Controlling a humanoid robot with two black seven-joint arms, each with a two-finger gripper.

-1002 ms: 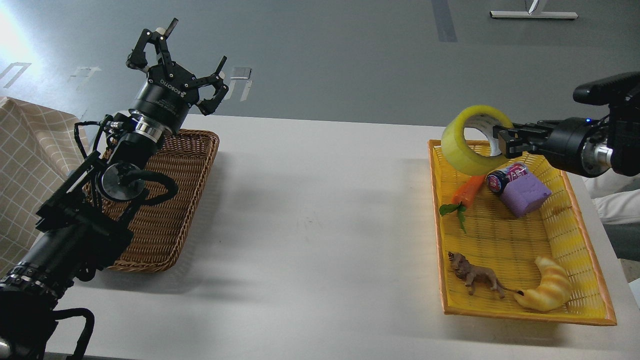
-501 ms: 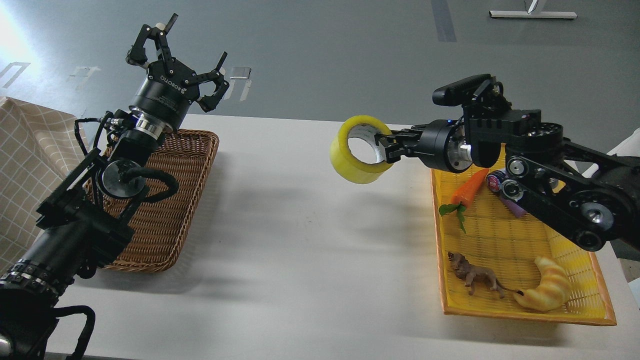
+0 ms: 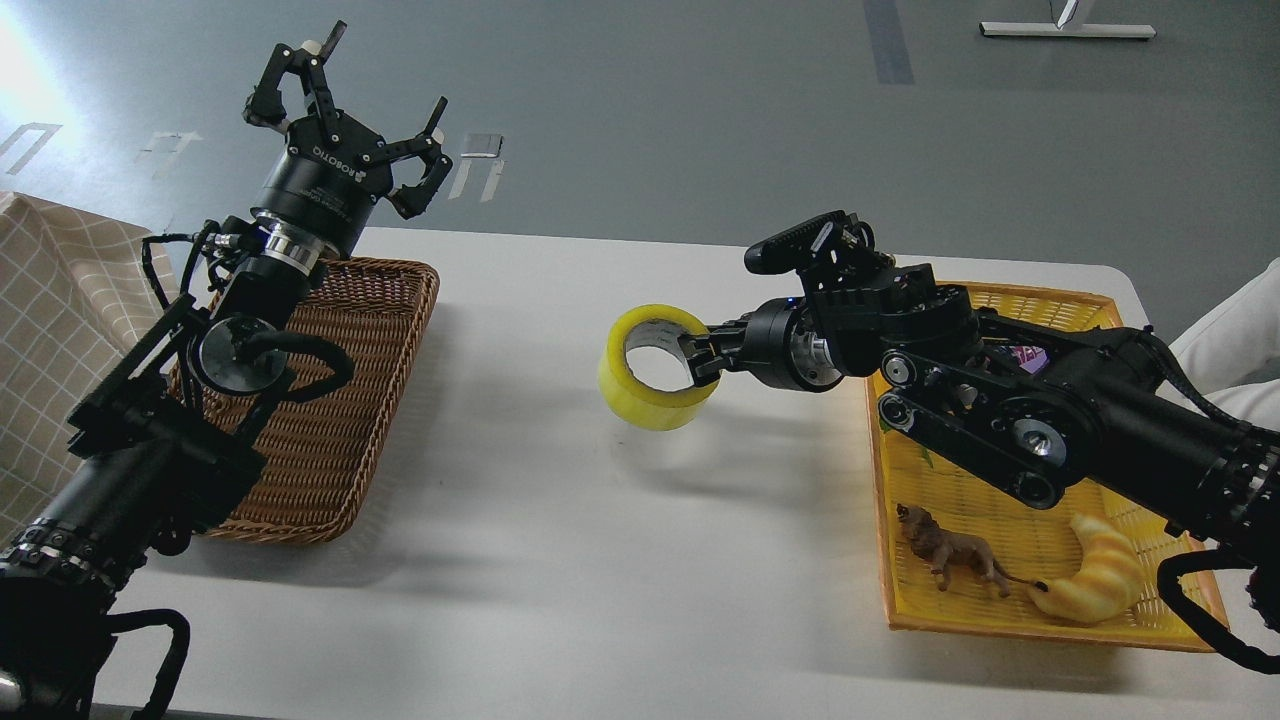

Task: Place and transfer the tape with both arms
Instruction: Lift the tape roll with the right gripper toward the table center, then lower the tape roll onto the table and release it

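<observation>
The tape (image 3: 643, 398), a yellowish roll with a grey-white core, hangs over the middle of the white table (image 3: 560, 520), close above its surface. My right gripper (image 3: 697, 358) is shut on the roll's right wall, one finger inside the core. The right arm reaches left from above the yellow basket (image 3: 1040, 610). My left gripper (image 3: 345, 120) is open and empty, fingers spread, raised above the far end of the brown wicker basket (image 3: 330, 420) at the left.
The yellow basket holds a toy lion (image 3: 950, 555) and a croissant toy (image 3: 1095, 580); other items are hidden under the right arm. A checked cloth (image 3: 50, 330) lies at the far left. The brown basket holds nothing visible.
My right arm has carried the tape from above the yellow basket leftward and down to the table's middle. The left gripper has shifted slightly up and left, still open.
</observation>
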